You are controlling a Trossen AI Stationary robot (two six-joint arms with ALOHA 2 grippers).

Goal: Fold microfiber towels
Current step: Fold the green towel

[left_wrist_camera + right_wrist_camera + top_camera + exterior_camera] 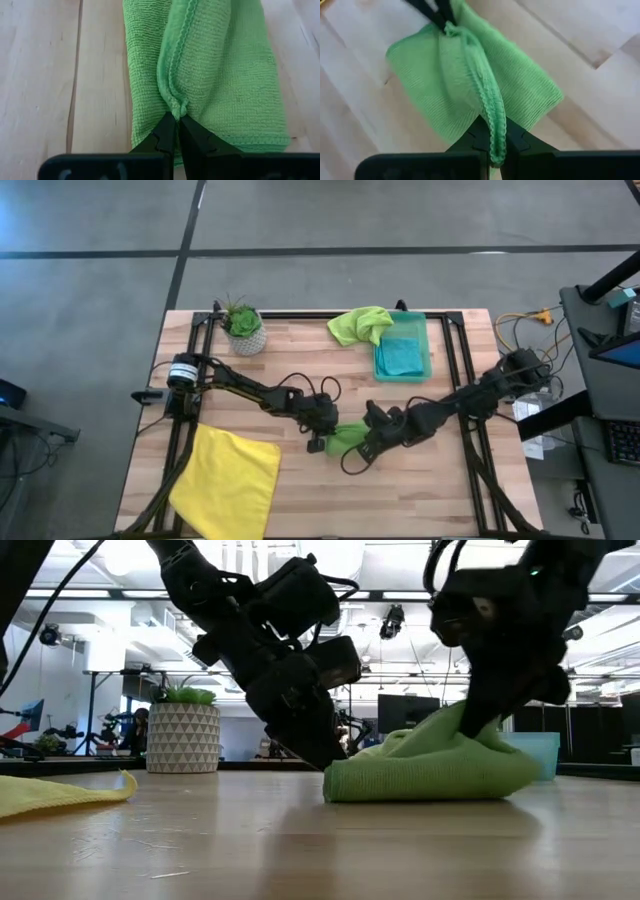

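Observation:
A lime green microfiber towel (pixel 345 438) lies folded into a narrow bundle on the middle of the table, its underside on the wood. My left gripper (pixel 177 120) is shut on its left end. My right gripper (pixel 492 137) is shut on its right end. In the low view the bundle (pixel 430 775) peaks up toward my right gripper (pixel 478 728). A yellow towel (pixel 228 480) lies flat at the near left. A second lime green towel (pixel 360 325) hangs over the rim of a green bin (pixel 428 345), with a teal towel (pixel 402 355) inside it. My left gripper pinches the stitched hem (pixel 179 106) at the bundle's left end between its two fingers, slanting down from the table's left. The hem is gathered into a small pucker at the fingers; the rest lies on the table. My right gripper pinches the stitched hem (pixel 494 122) at the bundle's right end between its two fingers, coming steeply from above and the right. The hem runs slack from the fingers across the towel's top toward the other gripper. That end is raised a little; the towel's underside stays on the table.
A potted plant (pixel 243 328) in a white patterned pot stands at the far left. A black frame (pixel 330 315) runs along the table's far edge and sides. Bare wood (pixel 400 490) lies near the front, right of the yellow towel.

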